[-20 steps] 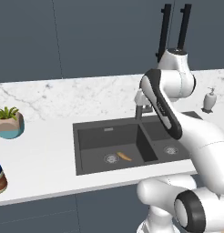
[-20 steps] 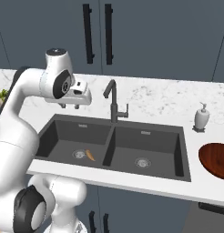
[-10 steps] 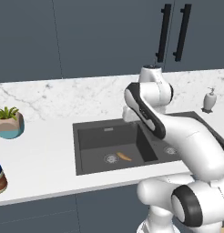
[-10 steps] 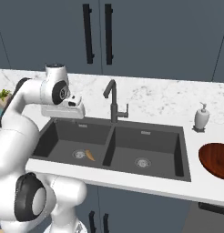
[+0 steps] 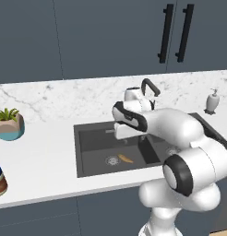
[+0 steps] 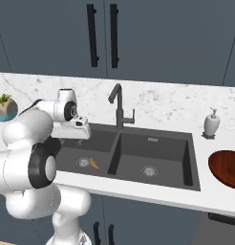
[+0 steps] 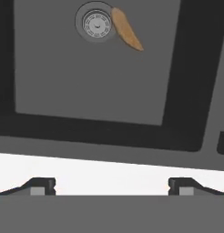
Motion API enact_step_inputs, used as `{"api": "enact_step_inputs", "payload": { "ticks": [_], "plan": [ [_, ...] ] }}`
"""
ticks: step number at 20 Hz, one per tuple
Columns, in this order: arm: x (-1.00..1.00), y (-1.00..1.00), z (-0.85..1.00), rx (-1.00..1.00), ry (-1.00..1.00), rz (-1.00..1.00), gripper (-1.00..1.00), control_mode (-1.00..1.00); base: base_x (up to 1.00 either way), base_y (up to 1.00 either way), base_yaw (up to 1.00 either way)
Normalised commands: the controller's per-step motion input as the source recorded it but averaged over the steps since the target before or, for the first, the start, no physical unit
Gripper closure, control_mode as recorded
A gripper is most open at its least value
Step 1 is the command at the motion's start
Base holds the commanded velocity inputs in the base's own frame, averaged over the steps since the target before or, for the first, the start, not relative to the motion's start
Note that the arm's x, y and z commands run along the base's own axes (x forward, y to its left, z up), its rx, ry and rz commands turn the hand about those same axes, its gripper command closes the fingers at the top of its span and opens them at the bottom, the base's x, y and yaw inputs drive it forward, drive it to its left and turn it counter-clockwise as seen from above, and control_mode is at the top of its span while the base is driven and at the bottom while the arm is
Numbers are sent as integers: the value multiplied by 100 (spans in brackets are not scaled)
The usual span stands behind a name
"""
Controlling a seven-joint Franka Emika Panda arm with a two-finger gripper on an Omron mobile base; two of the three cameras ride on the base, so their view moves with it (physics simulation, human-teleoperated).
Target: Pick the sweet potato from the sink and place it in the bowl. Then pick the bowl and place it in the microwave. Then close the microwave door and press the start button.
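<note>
Sweet potato (image 7: 126, 29) first: it lies on the floor of the sink's (image 5: 92, 138) left basin, just beside the round metal drain (image 7: 96, 23) and by the look of it touching its rim, one tapered end pointing away from the drain. Starting at my gripper (image 7: 112, 186), I see the two fingertips standing wide apart at the bottom of the hand view with nothing between them, so the jaws are fully spread and empty. The hand hangs over the front edge of that basin, looking down into it; beneath the fingertips I see a strip of white counter (image 7: 86, 168) and then the dark sink rim, with the potato well ahead of the tips, toward the far side of the picture.

Moving outward, the right base view shows the potato as a small orange sliver (image 6: 93, 163) next to the left drain, the dark gooseneck faucet (image 6: 118, 107) behind the divider, a soap dispenser (image 6: 211, 124) on the counter to the right, and the reddish-brown bowl (image 6: 228, 168) at the far right edge, well apart from the sink. A potted plant (image 5: 9, 123) sits far left in the left base view.

I judge I am in the first step, the approach to the pick, with nothing grasped yet. Next I need to carry the hand forward over the potato, turn the fingers across its narrow width, then descend to the basin floor and close.
</note>
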Motion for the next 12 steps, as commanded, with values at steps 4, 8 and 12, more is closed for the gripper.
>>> {"api": "enact_step_inputs", "payload": {
  "ticks": [4,8,12],
  "plan": [
    [52,4,-99,-21,13,0,-100,-100,0,0,0],
    [41,-3,-95,-14,6,5,-100,-100,0,0,0],
    [46,-6,-95,-8,0,9,-100,-100,0,0,0]
  ]
}}
